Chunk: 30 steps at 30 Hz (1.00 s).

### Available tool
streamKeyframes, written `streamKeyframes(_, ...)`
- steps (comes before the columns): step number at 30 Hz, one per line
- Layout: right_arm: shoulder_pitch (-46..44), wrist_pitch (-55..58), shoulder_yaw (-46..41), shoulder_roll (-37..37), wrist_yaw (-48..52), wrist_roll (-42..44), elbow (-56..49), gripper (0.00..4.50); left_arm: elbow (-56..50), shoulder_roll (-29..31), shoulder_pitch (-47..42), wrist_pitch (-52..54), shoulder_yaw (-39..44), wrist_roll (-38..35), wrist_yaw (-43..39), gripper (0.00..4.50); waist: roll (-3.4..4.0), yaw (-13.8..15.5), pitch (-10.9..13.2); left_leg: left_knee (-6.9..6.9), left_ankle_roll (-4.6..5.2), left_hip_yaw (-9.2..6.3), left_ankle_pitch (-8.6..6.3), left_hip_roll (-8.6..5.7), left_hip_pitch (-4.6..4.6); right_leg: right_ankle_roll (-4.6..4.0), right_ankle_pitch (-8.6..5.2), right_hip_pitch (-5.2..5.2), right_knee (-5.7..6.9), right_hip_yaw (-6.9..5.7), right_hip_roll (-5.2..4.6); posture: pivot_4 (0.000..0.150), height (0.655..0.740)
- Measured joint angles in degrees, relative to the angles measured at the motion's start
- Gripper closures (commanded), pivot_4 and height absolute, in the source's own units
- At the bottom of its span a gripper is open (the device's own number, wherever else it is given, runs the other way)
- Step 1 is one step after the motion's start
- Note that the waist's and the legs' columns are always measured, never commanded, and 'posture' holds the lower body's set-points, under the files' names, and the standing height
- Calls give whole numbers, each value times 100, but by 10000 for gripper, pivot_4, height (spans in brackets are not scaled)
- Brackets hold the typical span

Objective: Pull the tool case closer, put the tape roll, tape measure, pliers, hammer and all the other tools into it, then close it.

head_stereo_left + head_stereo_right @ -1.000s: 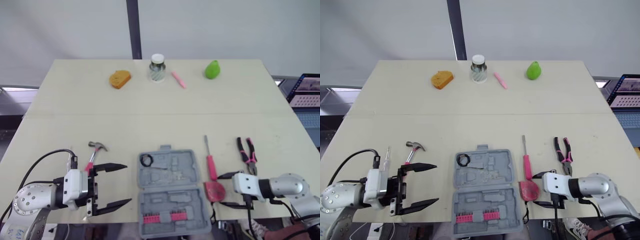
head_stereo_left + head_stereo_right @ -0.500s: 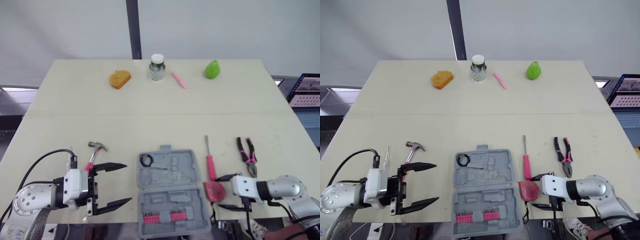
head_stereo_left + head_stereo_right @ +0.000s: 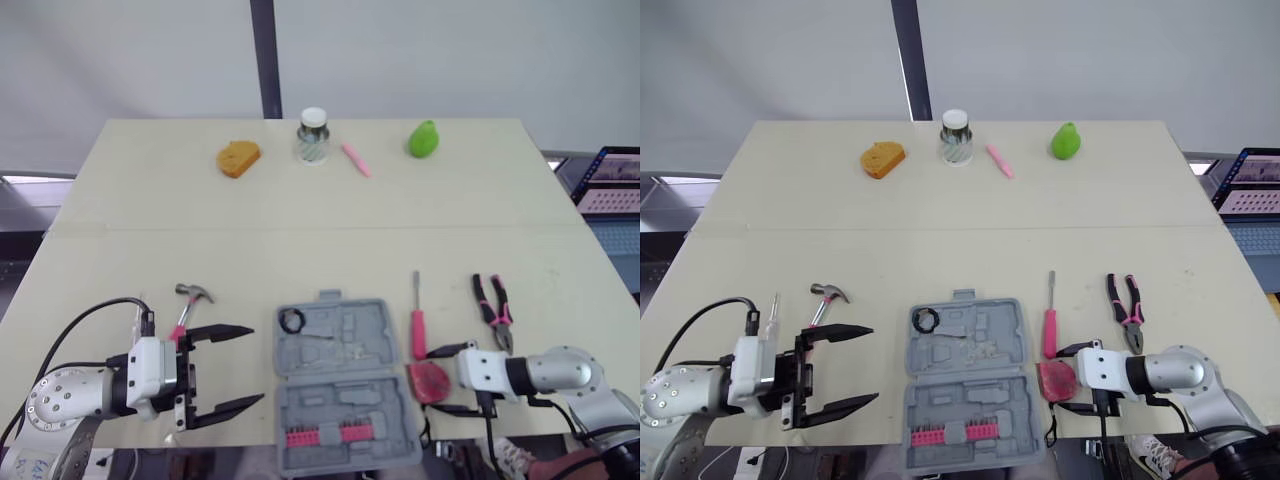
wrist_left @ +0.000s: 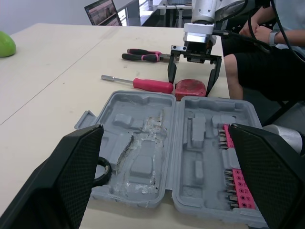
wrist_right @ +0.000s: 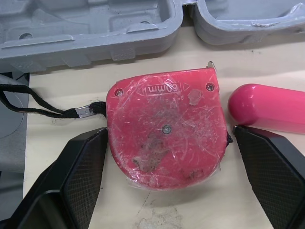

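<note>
Right gripper [image 3: 435, 381], spread apart, straddling tape measure [image 5: 167, 128] right of tool case [image 3: 345, 385], likely readying grab. Left gripper [image 3: 257, 366] hovering apart left of tool case.

Silver arms [image 3: 65, 395], black gripper fingers [image 3: 225, 332]
</note>
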Motion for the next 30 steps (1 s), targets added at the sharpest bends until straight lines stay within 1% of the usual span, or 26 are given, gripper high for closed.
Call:
streamKeyframes(3,-10,-43,42,0,2,-4,8,9080,-1,0,0,0,-4,0,5,0,0,0,0,0,0,0,0,1,0,0,0,0,0,-1,1,1500,6950)
streamKeyframes(4,-9,-60,67,0,6,-3,7,14095,-1,0,-1,1,-6,0,7,0,0,0,0,0,0,0,0,1,0,0,0,0,0,-1,1,1500,6950)
streamKeyframes(5,-11,-74,72,0,3,-3,7,15670,-3,0,-2,2,-8,0,9,0,0,0,0,0,0,0,0,1,0,0,0,0,0,0,1,1500,6950)
streamKeyframes(16,64,-63,58,-63,-24,35,-34,15655,-6,2,-16,24,-80,-1,-31,0,0,3,0,0,0,0,0,0,1,-2,-1,0,1,0,0,1500,6950)
streamKeyframes(24,386,124,-79,-322,-23,148,-294,15655,29,21,-195,50,-172,-12,-310,0,1,10,1,1,0,0,0,-1,0,-2,-1,0,2,-1,-2,1500,6950)
streamKeyframes(30,680,466,-383,-741,32,429,-844,15655,82,97,-256,51,-239,-68,-633,0,4,11,2,1,0,0,0,0,0,-1,-1,0,0,-1,-2,1500,6950)
